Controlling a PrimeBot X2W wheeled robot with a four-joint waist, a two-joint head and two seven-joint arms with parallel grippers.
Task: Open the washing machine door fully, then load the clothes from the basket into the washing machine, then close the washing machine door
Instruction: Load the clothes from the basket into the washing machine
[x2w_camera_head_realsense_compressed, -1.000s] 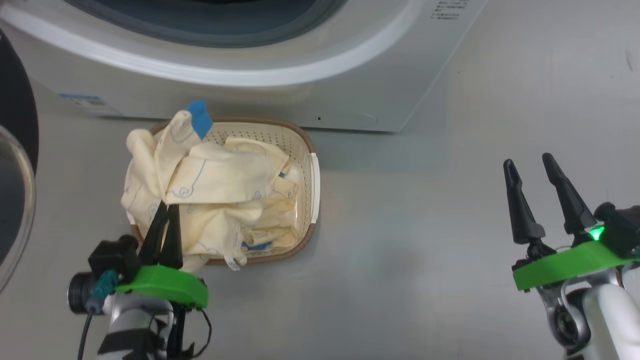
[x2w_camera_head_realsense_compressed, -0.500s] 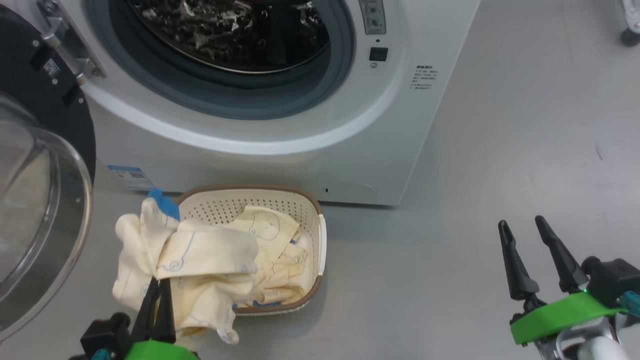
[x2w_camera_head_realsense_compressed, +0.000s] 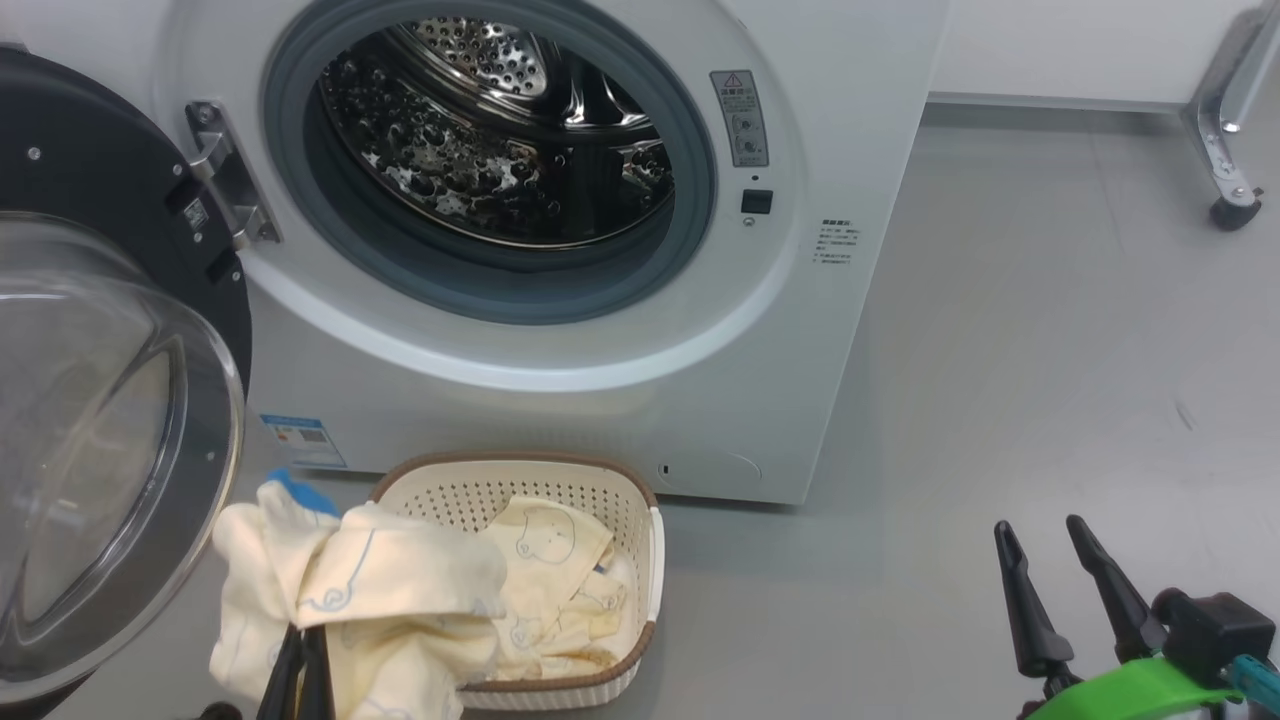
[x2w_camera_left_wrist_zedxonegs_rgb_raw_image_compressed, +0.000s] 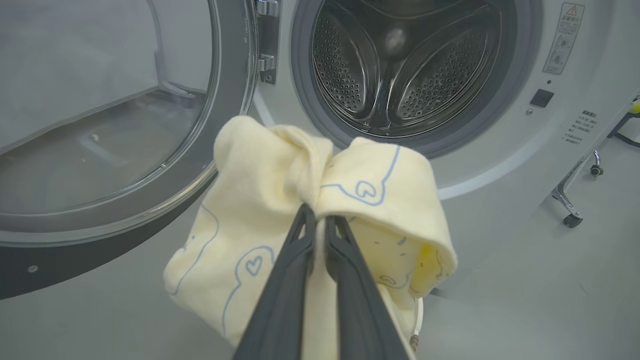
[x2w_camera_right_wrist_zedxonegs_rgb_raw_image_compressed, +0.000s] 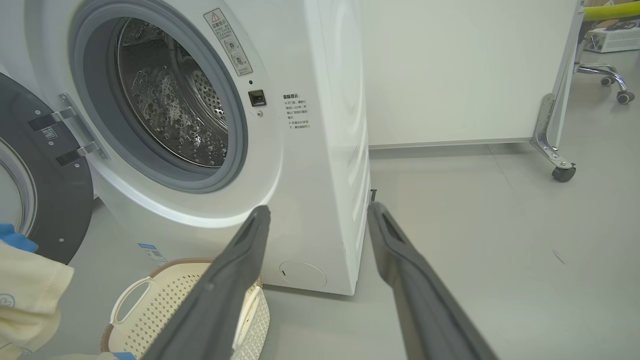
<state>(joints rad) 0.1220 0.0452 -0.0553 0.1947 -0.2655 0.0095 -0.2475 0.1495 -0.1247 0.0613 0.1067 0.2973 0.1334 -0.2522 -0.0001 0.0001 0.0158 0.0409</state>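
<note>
While left pincer (x2w_camera_left_wrist_zedxonegs_rgb_raw_image_compressed: 319, 215) grips clothes (x2w_camera_left_wrist_zedxonegs_rgb_raw_image_compressed: 272, 185), more lie in basket (x2w_camera_head_realsense_compressed: 470, 500).

Bright, diffuse light lay evenly over the scene. The floor (x2w_camera_head_realsense_compressed: 1000, 400) carried only faint, soft-edged shadows right of the washing machine (x2w_camera_head_realsense_compressed: 600, 420) and under the basket (x2w_camera_head_realsense_compressed: 655, 560). Sharp highlights speckled the steel drum (x2w_camera_head_realsense_compressed: 480, 150), and pale reflections veiled the glass of the washing machine door (x2w_camera_head_realsense_compressed: 100, 430). In the wrist views straight edges bowed, the clothes (x2w_camera_left_wrist_zedxonegs_rgb_raw_image_compressed: 250, 200) were crisp, and the left gripper (x2w_camera_left_wrist_zedxonegs_rgb_raw_image_compressed: 316, 215) and right gripper (x2w_camera_right_wrist_zedxonegs_rgb_raw_image_compressed: 318, 207) looked slightly soft near the lens.
</note>
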